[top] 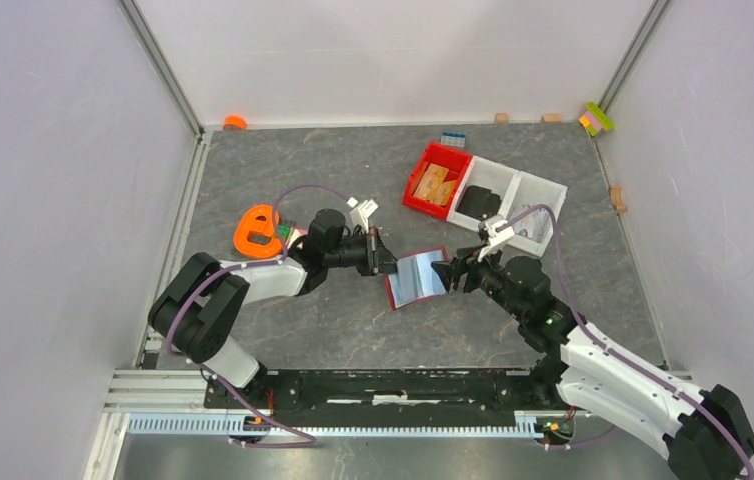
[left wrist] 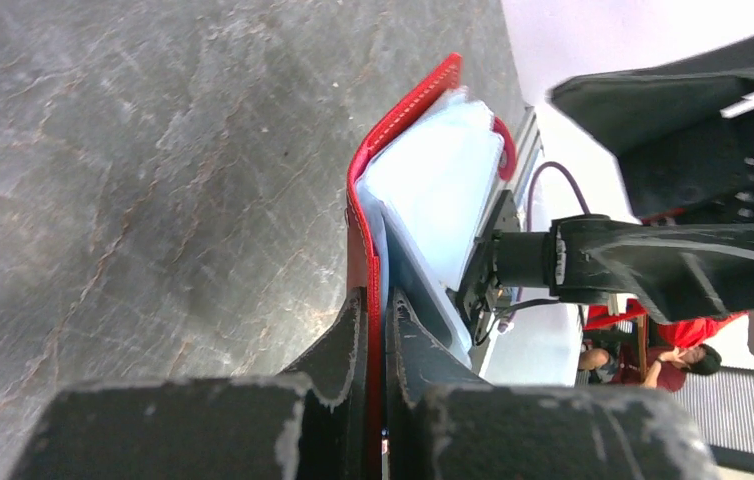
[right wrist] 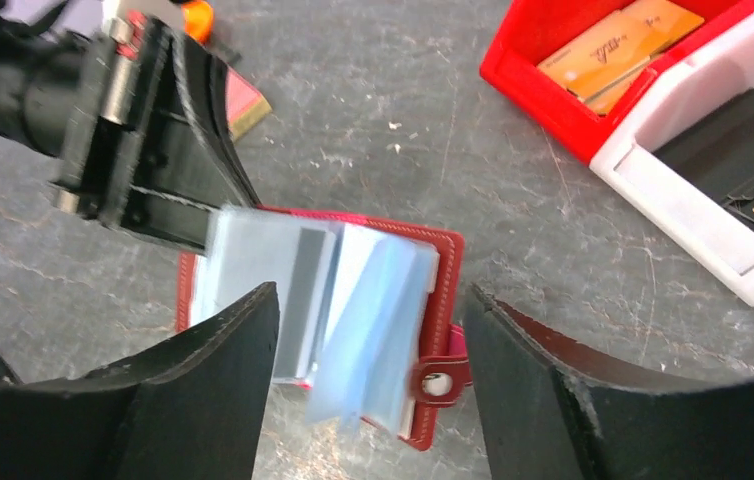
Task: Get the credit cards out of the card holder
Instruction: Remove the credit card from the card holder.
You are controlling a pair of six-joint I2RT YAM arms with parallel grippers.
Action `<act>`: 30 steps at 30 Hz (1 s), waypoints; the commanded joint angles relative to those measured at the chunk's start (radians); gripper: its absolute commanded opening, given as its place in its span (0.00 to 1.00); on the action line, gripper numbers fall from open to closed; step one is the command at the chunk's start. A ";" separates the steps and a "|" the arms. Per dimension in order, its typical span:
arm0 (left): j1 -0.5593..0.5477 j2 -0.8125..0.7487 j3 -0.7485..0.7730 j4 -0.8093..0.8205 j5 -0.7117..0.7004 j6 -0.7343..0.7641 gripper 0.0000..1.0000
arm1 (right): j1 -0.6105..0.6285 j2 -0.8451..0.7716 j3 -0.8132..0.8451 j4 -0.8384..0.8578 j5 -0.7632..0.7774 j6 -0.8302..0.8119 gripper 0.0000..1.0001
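Observation:
The dark red card holder (top: 418, 277) is held open above the table's middle, light blue and grey plastic sleeves (top: 421, 275) showing inside. My left gripper (top: 387, 262) is shut on the holder's left edge; in the left wrist view the red cover (left wrist: 361, 210) runs between my closed fingers, with the blue sleeves (left wrist: 433, 190) to its right. My right gripper (top: 450, 270) is open just right of the holder. In the right wrist view the holder (right wrist: 442, 270) and its blurred blue sleeves (right wrist: 368, 310) sit between my spread fingers (right wrist: 203, 390), a snap tab (right wrist: 440, 380) at its lower edge.
A bright red bin (top: 437, 179) with tan pieces and white compartments (top: 513, 200) holding dark items stand behind the holder to the right. An orange tape dispenser (top: 258, 229) sits by the left arm. Small blocks lie along the back wall (top: 597, 118).

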State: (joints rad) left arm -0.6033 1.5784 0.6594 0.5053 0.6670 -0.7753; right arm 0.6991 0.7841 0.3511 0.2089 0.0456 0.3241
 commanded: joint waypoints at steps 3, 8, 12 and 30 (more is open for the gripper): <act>-0.001 0.010 0.047 -0.092 -0.046 0.042 0.02 | 0.010 0.040 0.006 0.123 -0.180 -0.042 0.64; 0.000 0.024 0.052 -0.095 -0.044 0.041 0.02 | 0.063 0.205 0.045 0.176 -0.291 -0.025 0.81; 0.000 0.040 0.057 -0.091 -0.036 0.034 0.02 | 0.081 0.321 0.058 0.222 -0.315 0.011 0.86; 0.000 0.049 0.061 -0.093 -0.023 0.025 0.02 | 0.112 0.445 0.121 0.142 -0.259 -0.010 0.79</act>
State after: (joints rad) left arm -0.6033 1.6264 0.6785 0.3935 0.6300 -0.7654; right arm 0.7994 1.2053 0.4225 0.3614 -0.2420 0.3317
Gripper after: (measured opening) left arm 0.073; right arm 0.841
